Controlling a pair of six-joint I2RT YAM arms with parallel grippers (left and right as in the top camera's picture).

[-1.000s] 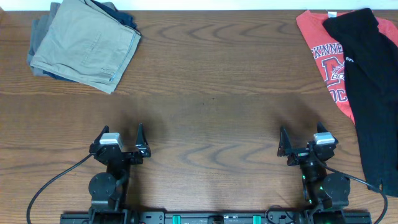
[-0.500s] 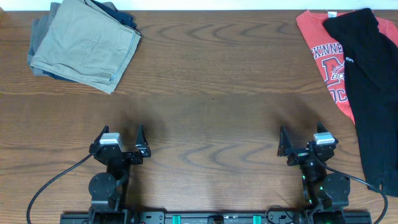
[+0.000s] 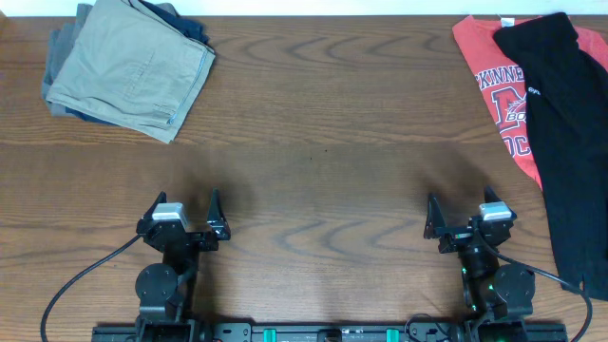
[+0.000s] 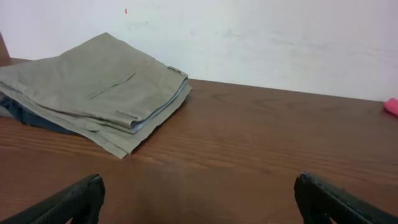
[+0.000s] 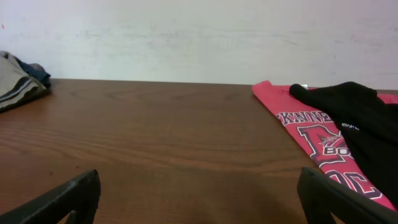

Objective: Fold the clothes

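Note:
The clothes [image 3: 570, 123], a black garment with small white lettering, lie along the table's right edge, partly over a red T-shirt [image 3: 494, 81]. In the right wrist view the clothes [image 5: 367, 130] show at the far right. My right gripper [image 3: 458, 211] stands open near the front edge, well left of the clothes, with nothing between its fingers [image 5: 74, 199]. Far across the table, my left gripper [image 3: 184, 211] is also open and empty, with its fingers [image 4: 71, 202] wide apart over bare wood.
Folded khaki trousers [image 3: 128, 66] rest on darker folded cloth at the back left, also seen in the left wrist view as a tan stack [image 4: 99, 93]. A white wall rises behind the table's far edge. Cables trail from both grippers.

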